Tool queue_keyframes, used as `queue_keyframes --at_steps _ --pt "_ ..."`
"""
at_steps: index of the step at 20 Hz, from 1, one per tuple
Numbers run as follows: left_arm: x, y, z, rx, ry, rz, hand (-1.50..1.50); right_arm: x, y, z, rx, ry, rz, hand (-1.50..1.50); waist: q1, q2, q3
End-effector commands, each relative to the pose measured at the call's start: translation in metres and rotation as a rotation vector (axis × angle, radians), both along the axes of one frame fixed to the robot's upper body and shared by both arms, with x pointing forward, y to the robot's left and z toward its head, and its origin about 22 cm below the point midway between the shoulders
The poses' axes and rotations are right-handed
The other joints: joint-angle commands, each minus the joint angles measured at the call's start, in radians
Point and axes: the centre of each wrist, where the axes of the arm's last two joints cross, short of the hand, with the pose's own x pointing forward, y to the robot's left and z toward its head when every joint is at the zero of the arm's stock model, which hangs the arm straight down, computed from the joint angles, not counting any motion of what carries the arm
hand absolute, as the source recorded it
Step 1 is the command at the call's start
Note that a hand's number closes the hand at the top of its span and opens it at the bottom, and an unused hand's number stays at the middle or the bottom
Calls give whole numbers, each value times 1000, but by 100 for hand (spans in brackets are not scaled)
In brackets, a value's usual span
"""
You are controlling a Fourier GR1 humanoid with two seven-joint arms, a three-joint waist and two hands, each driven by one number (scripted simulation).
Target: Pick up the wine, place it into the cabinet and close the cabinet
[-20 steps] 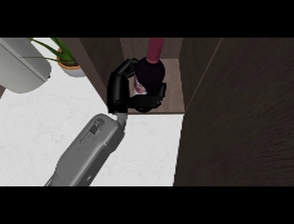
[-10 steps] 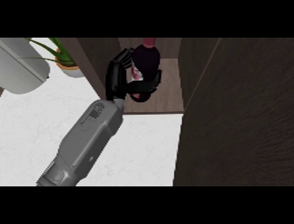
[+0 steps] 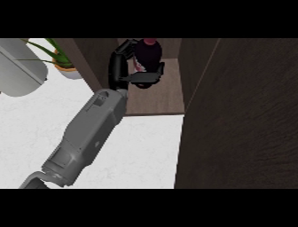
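Observation:
The dark wine bottle (image 3: 148, 55) with a red cap stands upright inside the open cabinet, over its wooden shelf (image 3: 158, 104). My left hand (image 3: 117, 66) is shut on the bottle: its fingers wrap the bottle's left side and the thumb crosses in front near the base. Whether the bottle's base rests on the shelf is hidden by the hand. The grey forearm (image 3: 89, 128) runs up from the lower left. My right hand does not show.
The cabinet's dark door (image 3: 256, 115) stands open and fills the right side. A potted green plant (image 3: 63, 62) and a large pale rounded object (image 3: 11, 66) sit at the back left on the white counter (image 3: 21, 142).
My left hand has carried the bottle deeper into the cabinet, away from me. The forearm stretched out after it.

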Motion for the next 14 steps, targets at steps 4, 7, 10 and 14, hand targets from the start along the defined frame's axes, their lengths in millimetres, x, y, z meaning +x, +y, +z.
queue_keyframes --at_steps 4,7,10,14 --pt "4 9 -15 52 -50 90 150 -30 -3 8 50 -41 51 -150 -10 2 0" --pt "16 -2 7 40 -52 74 150 -13 4 8 53 -44 61 -150 -11 5 0" --pt "25 2 18 42 -59 74 150 -14 -1 15 22 -43 70 -150 -17 9 0" --pt "16 9 -7 -51 5 109 150 -14 -3 4 56 -41 63 -150 -22 10 0"
